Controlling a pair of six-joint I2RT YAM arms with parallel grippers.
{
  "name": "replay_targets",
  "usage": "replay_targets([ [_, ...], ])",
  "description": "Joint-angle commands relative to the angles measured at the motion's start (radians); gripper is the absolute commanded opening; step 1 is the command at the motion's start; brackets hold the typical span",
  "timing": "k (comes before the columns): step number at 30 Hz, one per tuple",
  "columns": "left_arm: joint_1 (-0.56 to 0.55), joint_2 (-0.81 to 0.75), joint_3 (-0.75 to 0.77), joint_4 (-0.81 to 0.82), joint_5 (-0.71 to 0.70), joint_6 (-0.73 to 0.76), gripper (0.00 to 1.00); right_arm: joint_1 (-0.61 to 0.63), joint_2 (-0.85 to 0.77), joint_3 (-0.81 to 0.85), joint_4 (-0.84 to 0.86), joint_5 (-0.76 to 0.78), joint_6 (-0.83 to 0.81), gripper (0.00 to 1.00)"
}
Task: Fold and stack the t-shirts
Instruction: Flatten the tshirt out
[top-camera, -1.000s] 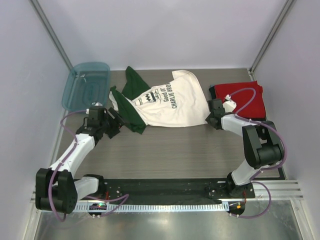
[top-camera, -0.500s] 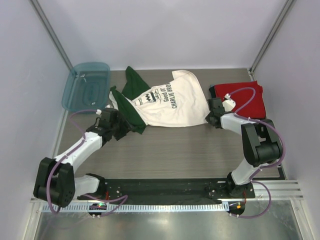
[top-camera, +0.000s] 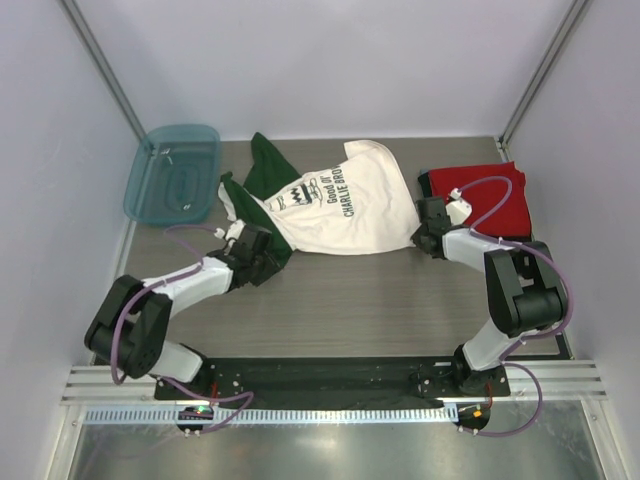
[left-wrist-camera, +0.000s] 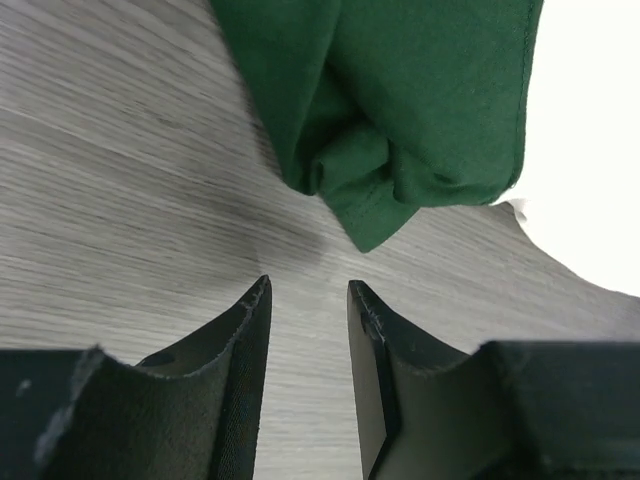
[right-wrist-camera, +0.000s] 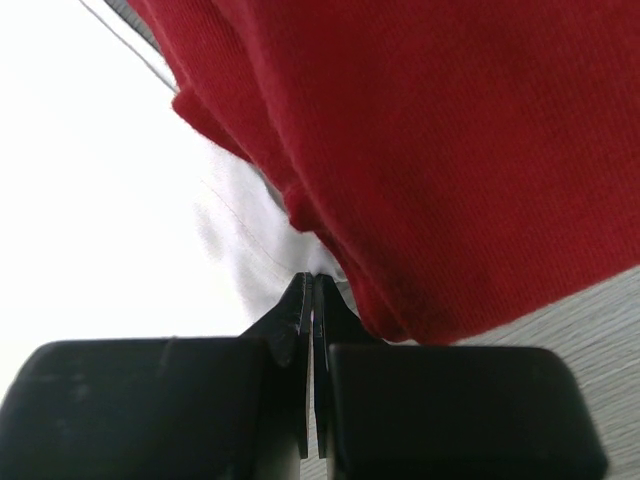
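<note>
The left gripper (left-wrist-camera: 308, 290), its two dark tapered fingers a narrow gap apart and empty, points at the bunched dark green sleeve (left-wrist-camera: 400, 110) of one white t-shirt (top-camera: 350, 205) lying wrinkled, print up, in the middle of the grey wood-grain table (top-camera: 350, 300). The right gripper (right-wrist-camera: 308, 282) has its fingers pressed flat together where that shirt's white edge meets one folded red t-shirt (top-camera: 485, 190) at the right; whether cloth is pinched cannot be told. One translucent teal plastic tub (top-camera: 175, 180), round-cornered, sits far left.
</note>
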Motion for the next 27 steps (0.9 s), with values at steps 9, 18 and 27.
replay_targets([
  [9,-0.105,0.226,0.242,-0.147,-0.246,-0.05,0.4,-0.005,-0.053,-0.011,0.02,-0.009,0.0,0.01],
  [18,-0.109,0.302,0.297,-0.207,-0.292,-0.03,0.34,-0.011,-0.07,-0.017,0.021,-0.018,0.003,0.01],
  [27,-0.122,0.399,0.339,-0.222,-0.266,0.017,0.18,-0.02,-0.07,-0.02,0.023,-0.027,0.003,0.01],
])
